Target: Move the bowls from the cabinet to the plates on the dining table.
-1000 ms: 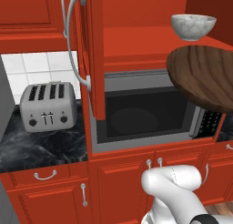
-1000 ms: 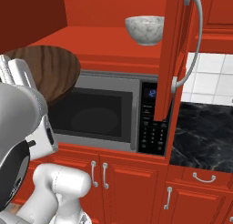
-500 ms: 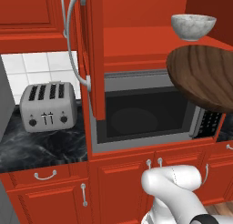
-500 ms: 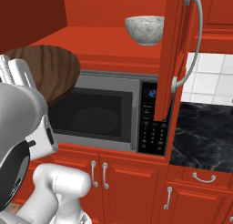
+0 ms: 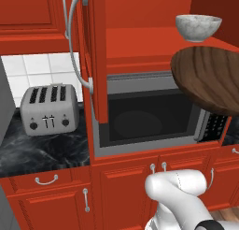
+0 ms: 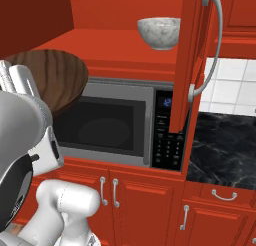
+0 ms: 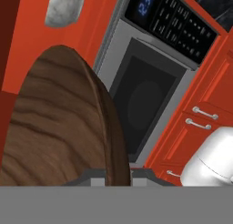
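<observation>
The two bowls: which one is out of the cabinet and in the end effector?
The wide dark brown wood-grain bowl: the end effector grips its rim in front of the microwave. The smaller white marbled bowl sits on the cabinet shelf.

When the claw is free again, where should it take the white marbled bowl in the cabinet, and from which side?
Take the marbled bowl by its thin rim, at the front, through the open cabinet door side. It stands upright, mouth up, so one finger probably goes inside, one outside.
</observation>
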Motion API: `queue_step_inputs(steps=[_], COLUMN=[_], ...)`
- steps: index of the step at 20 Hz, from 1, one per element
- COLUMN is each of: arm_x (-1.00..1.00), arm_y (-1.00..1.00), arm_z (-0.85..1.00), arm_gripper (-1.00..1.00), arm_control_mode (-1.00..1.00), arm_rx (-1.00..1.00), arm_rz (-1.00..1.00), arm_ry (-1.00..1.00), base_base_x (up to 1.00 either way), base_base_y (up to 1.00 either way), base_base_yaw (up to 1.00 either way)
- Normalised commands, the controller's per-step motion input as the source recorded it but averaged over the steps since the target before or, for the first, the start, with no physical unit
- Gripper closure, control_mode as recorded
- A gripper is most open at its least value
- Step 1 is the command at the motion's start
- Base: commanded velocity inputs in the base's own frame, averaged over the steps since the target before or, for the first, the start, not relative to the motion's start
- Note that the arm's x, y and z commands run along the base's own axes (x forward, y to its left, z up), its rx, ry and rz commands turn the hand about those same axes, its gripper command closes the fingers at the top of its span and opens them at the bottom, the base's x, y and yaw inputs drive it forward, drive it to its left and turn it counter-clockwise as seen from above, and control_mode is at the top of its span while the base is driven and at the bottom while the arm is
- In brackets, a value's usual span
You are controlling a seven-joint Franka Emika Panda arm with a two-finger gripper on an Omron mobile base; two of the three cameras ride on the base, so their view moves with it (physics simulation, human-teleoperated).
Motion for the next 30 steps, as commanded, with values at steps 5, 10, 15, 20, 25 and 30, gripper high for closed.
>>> queue_step_inputs(steps=[5, 10, 15, 20, 25, 30], arm_x=[0.00, 0.00, 0.00, 0.00, 0.00, 0.00], arm_y=[0.00, 0.00, 0.00, 0.00, 0.00, 0.00], arm_z=[0.00, 0.00, 0.00, 0.00, 0.00, 0.00], arm_gripper=[1.00, 1.00, 1.00, 1.00, 1.00, 1.00], arm_control_mode=[1.00, 1.00, 1.00, 1.00, 1.00, 1.00], arm_rx=[0.00, 0.00, 0.00, 0.00, 0.00, 0.00], arm_rz=[0.00, 0.00, 0.00, 0.00, 0.00, 0.00], arm_ry=[0.00, 0.00, 0.00, 0.00, 0.00, 0.00], base_base_x=[-0.08, -0.86, -1.00, -0.71, -0.03, 0.00], base_base_y=[0.00, 0.00, 0.00, -0.01, -0.45, -0.66], base_base_yaw=[0.00, 0.00, 0.00, 0.00, -0.22, -0.41])
